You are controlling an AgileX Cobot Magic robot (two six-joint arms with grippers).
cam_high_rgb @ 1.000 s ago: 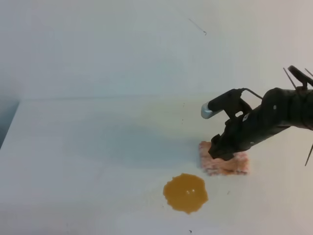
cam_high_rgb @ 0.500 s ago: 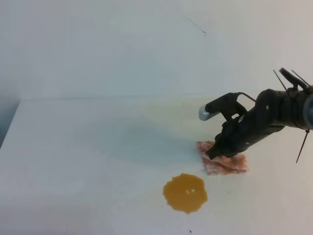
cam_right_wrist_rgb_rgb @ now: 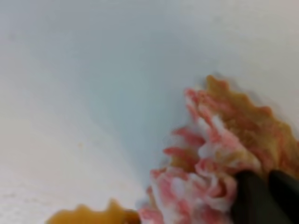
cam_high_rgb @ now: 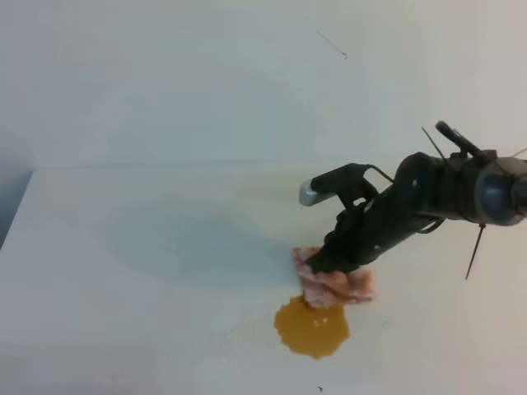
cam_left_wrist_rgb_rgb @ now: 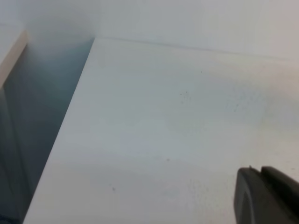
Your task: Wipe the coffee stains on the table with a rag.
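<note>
The rag (cam_high_rgb: 338,285), pink and white with brownish patches, lies bunched on the white table (cam_high_rgb: 148,247), and its lower edge touches the top of the orange-brown coffee stain (cam_high_rgb: 312,327). My right gripper (cam_high_rgb: 323,265) is shut on the rag's upper left part and presses it down. In the right wrist view its two dark fingertips (cam_right_wrist_rgb_rgb: 250,198) pinch the rag (cam_right_wrist_rgb_rgb: 210,154), and the stain's edge (cam_right_wrist_rgb_rgb: 88,215) shows at the bottom. My left gripper (cam_left_wrist_rgb_rgb: 261,196) shows only in the left wrist view, with its fingers together over bare table (cam_left_wrist_rgb_rgb: 163,116), holding nothing.
The table's left edge (cam_left_wrist_rgb_rgb: 60,135) drops off to a dark gap. A pale wall rises behind the table's far edge (cam_high_rgb: 165,164). A few tiny dark specks (cam_high_rgb: 319,388) dot the surface near the stain.
My right gripper has dragged the rag left and toward the front. The rag has bunched up and now touches the stain's upper edge.
</note>
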